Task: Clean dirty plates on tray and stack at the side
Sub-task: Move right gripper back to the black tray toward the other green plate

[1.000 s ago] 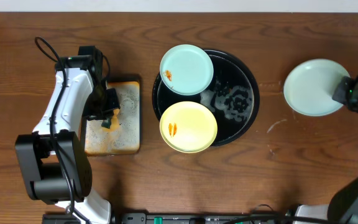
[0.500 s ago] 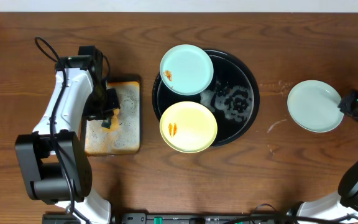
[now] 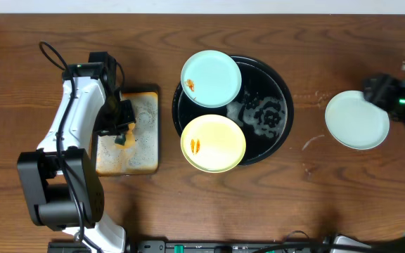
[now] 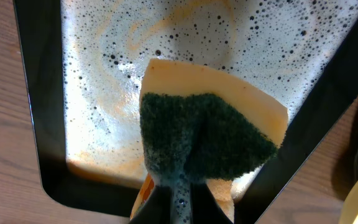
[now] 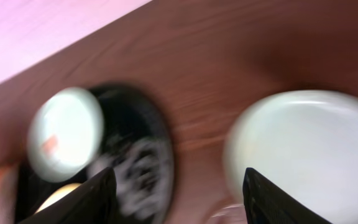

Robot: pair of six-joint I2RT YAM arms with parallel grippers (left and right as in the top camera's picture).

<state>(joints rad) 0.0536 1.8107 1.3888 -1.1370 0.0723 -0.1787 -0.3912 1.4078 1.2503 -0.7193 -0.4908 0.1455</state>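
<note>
The round black tray [image 3: 285, 105] holds a pale blue-green plate [image 3: 211, 77] with an orange smear and a pale yellow plate [image 3: 213, 143], also smeared. Suds cover the tray's bare right part. A third blue-green plate [image 3: 357, 121] lies flat on the table at the right, free of any grip. My right gripper [image 3: 373, 87] hovers at its far edge; in the blurred right wrist view this gripper [image 5: 179, 202] is open and empty, with the plate [image 5: 309, 143] and tray [image 5: 145, 162] below. My left gripper [image 4: 179, 208] is shut on a green-and-yellow sponge [image 4: 204, 140].
A rectangular rust-stained metal tray [image 3: 143, 133] with foam sits left of the black tray, and the left gripper [image 3: 123, 125] holds the sponge over it. Wet streaks mark the wood [image 3: 313, 140] between the black tray and the right plate.
The right gripper has opened and let go of the blue-green plate, which now lies flat on the table. The gripper has drawn back toward the far edge. The left arm has not moved.
</note>
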